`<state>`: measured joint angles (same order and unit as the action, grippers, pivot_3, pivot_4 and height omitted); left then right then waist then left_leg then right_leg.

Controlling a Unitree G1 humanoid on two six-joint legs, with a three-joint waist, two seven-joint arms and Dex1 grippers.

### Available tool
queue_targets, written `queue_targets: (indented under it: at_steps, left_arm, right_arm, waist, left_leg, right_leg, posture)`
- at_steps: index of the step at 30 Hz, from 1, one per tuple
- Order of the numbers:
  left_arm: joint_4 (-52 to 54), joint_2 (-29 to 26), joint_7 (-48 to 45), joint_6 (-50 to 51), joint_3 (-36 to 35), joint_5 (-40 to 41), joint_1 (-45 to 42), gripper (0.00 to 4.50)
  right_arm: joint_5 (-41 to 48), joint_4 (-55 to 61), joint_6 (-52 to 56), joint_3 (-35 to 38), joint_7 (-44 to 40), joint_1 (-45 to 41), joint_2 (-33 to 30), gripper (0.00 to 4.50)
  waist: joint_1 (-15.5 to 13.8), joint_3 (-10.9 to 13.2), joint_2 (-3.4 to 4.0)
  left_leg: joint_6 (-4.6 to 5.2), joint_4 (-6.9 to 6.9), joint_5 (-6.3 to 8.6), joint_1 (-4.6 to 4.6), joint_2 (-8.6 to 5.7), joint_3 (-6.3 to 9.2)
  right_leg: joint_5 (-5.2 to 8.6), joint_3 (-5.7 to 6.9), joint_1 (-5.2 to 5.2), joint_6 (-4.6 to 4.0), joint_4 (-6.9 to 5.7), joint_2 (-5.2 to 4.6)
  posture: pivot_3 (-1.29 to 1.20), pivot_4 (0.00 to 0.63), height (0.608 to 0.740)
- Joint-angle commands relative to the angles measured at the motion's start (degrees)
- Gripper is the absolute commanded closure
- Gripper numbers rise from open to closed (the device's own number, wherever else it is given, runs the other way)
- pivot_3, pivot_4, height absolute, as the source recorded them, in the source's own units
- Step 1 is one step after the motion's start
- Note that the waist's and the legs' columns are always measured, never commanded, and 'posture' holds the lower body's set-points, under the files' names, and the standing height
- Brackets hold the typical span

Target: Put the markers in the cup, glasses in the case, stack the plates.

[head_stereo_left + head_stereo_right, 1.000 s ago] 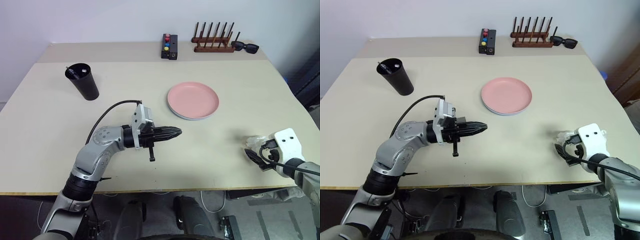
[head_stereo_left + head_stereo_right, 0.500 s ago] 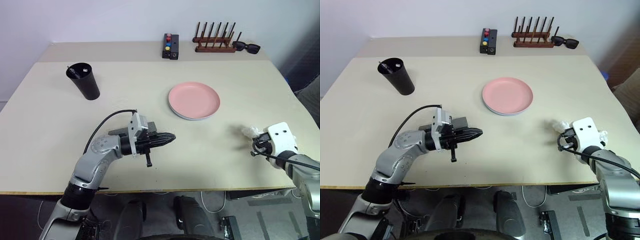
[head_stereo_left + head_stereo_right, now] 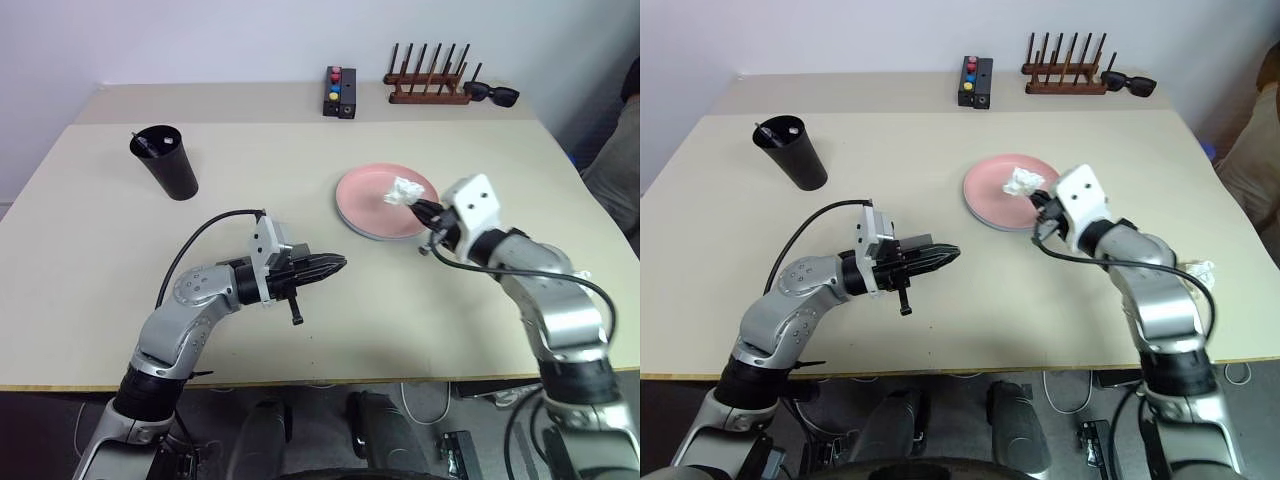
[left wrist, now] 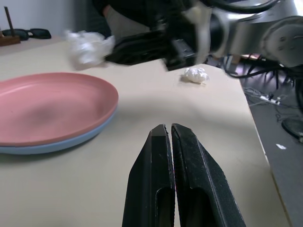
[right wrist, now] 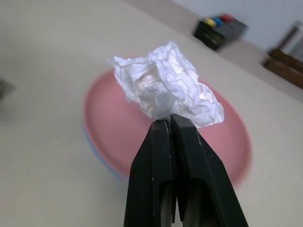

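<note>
Plates [image 3: 372,222] stacked pink on blue, just under right gripper [image 3: 418,204] clenched on crumpled paper wad [image 3: 404,190]; markers in cup [image 3: 165,162] beyond clenched empty left gripper [image 3: 336,266]; glasses at back right, case unseen.

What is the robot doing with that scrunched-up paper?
The right gripper is pinching a crumpled white paper ball and holding it over the pink plate, which already sits stacked on the blue plate. Another paper ball lies on the table near the right edge. The left gripper is shut and empty, hovering over the table. The black cup stands at the far left.
</note>
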<state>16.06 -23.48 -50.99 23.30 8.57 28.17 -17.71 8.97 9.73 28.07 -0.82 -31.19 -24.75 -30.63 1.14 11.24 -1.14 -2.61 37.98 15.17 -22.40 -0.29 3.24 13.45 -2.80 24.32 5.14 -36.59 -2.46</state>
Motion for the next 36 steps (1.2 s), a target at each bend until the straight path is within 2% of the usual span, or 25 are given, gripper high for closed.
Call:
queue_targets:
  at_steps: [1, 3, 8, 11, 14, 18, 23, 32, 34, 36]
  left_arm:
    - [2.73, 0.09, 0.65, -0.11, -0.57, 0.52, -0.20, 4.41]
    - [2.93, 0.02, 1.00, -0.11, -0.74, 0.45, -0.18, 4.41]
    - [3.88, 0.17, 1.62, 0.12, -0.28, 0.61, 0.68, 4.41]
    - [3.91, 0.37, 1.36, -0.43, 0.67, -0.03, 1.30, 4.41]
    - [2.90, 1.09, 0.88, -1.41, 1.79, -0.66, 0.98, 4.41]
    - [1.08, 1.91, -0.91, -2.56, 3.78, -1.42, 0.00, 4.41]
    - [-1.29, 2.34, -3.42, -4.49, 5.11, -2.33, -0.77, 4.41]
    - [-3.42, 2.83, -4.74, -5.41, 5.19, -2.90, -2.31, 4.41]
    - [-2.79, 2.59, -4.34, -5.28, 4.98, -2.99, -1.92, 4.41]
    - [-2.13, 2.33, -3.95, -5.00, 4.69, -2.90, -1.52, 4.41]
  right_arm:
    - [-2.60, -7.74, -2.28, -2.12, 1.05, -4.80, 1.80, 4.21]
    - [-3.34, -9.99, -3.26, -2.94, 0.59, -5.95, 2.00, 3.57]
    - [-3.90, -5.98, -5.36, -1.30, -0.38, -2.61, -0.35, 1.18]
    - [-3.25, -2.17, -4.15, 2.08, 0.01, 0.92, -2.69, 1.18]
    - [-0.63, 2.32, 0.91, 10.64, 1.60, 6.20, -5.28, 1.18]
    - [-1.46, 5.13, 5.56, 21.51, 4.22, 15.74, -8.71, 0.02]
    - [-3.68, 4.45, 10.57, 28.05, 7.94, 25.08, -9.87, 0.02]
    - [-4.61, -1.26, 12.40, 28.67, 12.76, 26.30, -9.04, 0.02]
    - [-5.02, -4.78, 11.13, 28.80, 14.37, 25.45, -8.68, 0.54]
    - [-5.18, -6.44, 10.50, 28.77, 15.22, 25.01, -8.78, 1.36]
  waist:
    - [-0.12, 0.00, 0.00]
    - [-0.48, 0.00, 0.00]
    - [-0.32, 0.01, 0.01]
    - [-0.49, 0.01, 0.01]
    - [-0.56, 0.01, 0.02]
    - [-0.55, -0.02, 0.05]
    - [-0.08, -0.03, 0.07]
    - [-0.22, -0.08, 0.16]
    - [-0.22, -0.08, 0.16]
    - [-0.24, -0.08, 0.16]
  left_leg:
    - [0.00, -0.01, 0.00, 0.00, 0.00, 0.01]
    - [0.00, -0.03, 0.00, -0.02, 0.00, 0.07]
    - [0.03, -0.08, 0.02, -0.09, -0.03, 0.03]
    - [0.04, -0.11, 0.02, -0.11, -0.04, 0.07]
    - [0.04, -0.11, 0.02, -0.12, -0.05, 0.07]
    - [0.04, -0.05, 0.02, -0.07, -0.06, 0.02]
    - [0.05, -0.07, 0.03, -0.01, -0.05, -0.05]
    - [0.06, -0.06, 0.03, 0.02, 0.00, -0.10]
    - [0.07, -0.06, 0.04, 0.00, -0.01, -0.10]
    - [0.08, -0.06, 0.04, -0.01, -0.02, -0.11]
  right_leg:
    - [-0.01, 0.00, 0.00, -0.01, 0.00, 0.00]
    - [-0.03, 0.03, 0.00, 0.04, 0.00, 0.00]
    - [-0.12, 0.04, 0.00, 0.20, 0.18, -0.08]
    - [-0.12, 0.05, 0.00, 0.21, 0.23, -0.08]
    - [-0.11, 0.05, -0.02, 0.19, 0.25, -0.10]
    - [-0.07, 0.02, -0.10, 0.11, 0.26, -0.09]
    - [-0.05, -0.01, -0.17, 0.10, 0.31, -0.06]
    - [-0.03, -0.05, -0.17, 0.14, 0.32, 0.01]
    - [-0.06, -0.06, -0.16, 0.11, 0.35, 0.00]
    - [-0.11, -0.06, -0.17, 0.06, 0.37, -0.02]
  posture:
    - [0.00, 0.150, 0.735]
    - [0.00, 0.150, 0.735]
    - [0.00, 0.150, 0.735]
    - [0.00, 0.150, 0.735]
    - [0.00, 0.150, 0.735]
    - [0.00, 0.150, 0.735]
    - [0.00, 0.150, 0.735]
    - [0.00, 0.150, 0.735]
    - [0.00, 0.150, 0.735]
    - [0.00, 0.150, 0.735]
